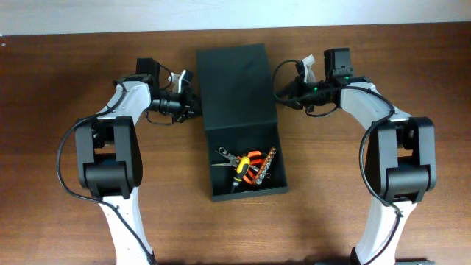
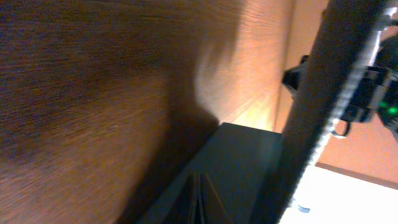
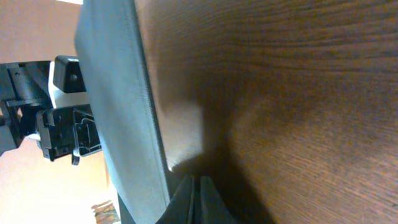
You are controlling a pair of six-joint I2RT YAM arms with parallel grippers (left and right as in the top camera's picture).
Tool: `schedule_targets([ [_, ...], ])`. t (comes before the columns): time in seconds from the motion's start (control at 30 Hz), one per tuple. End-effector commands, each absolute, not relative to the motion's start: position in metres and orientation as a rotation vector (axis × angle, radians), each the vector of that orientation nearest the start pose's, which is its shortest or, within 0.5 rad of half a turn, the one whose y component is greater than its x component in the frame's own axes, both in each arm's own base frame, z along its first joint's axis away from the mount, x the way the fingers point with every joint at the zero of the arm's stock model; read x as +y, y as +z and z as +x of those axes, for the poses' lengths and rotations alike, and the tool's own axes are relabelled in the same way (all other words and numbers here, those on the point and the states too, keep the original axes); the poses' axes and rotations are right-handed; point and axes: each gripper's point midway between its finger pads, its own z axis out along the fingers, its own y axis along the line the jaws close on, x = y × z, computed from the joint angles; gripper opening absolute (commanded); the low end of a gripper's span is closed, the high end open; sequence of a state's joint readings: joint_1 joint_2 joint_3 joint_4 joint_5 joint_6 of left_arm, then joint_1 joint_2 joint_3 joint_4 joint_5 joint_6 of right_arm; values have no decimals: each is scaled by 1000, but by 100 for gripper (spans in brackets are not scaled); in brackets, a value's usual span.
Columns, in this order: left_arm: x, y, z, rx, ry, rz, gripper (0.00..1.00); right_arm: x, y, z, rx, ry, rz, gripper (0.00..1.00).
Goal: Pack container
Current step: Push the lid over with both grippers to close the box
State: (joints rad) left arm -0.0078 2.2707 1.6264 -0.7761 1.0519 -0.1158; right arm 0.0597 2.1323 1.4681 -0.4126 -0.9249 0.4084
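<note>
Brown wooden bench (image 1: 66,73) fills the whole view, and the container (image 1: 249,193) stands in its middle between the two arms. Its body is open toward the camera, and the flap lid (image 1: 234,85) reaches away from it on the far side. Some hand tools (image 1: 246,165) already lie inside: pliers with orange handles, a screwdriver with a yellow and black handle, and a strip of bits. The packing therefore looks nearly done, and I think the lid is the part left to close. The left end effector (image 1: 188,103) and the right end effector (image 1: 282,94) are both clenched with nothing between the fingers. Each one is turned inward, with its tip at a side edge of the lid, probably to steady or swing the flap from both sides. Both arms bend at the elbow, the forearms pointing toward each other across the lid. I cannot tell whether the tips really touch it.
</note>
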Motion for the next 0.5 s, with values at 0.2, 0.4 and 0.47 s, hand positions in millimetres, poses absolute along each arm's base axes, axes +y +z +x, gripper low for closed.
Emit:
schedule_targets([
  [0.2, -167, 101, 439, 2479, -1780, 71, 2, 157, 99, 472, 2480, 1506, 99, 4],
  [0.4, -167, 135, 437, 2428, -1745, 135, 2, 156, 117, 474, 2436, 1597, 112, 4],
  [0.47, -167, 149, 435, 2410, -1733, 156, 2, 158, 126, 475, 2418, 1632, 103, 4],
])
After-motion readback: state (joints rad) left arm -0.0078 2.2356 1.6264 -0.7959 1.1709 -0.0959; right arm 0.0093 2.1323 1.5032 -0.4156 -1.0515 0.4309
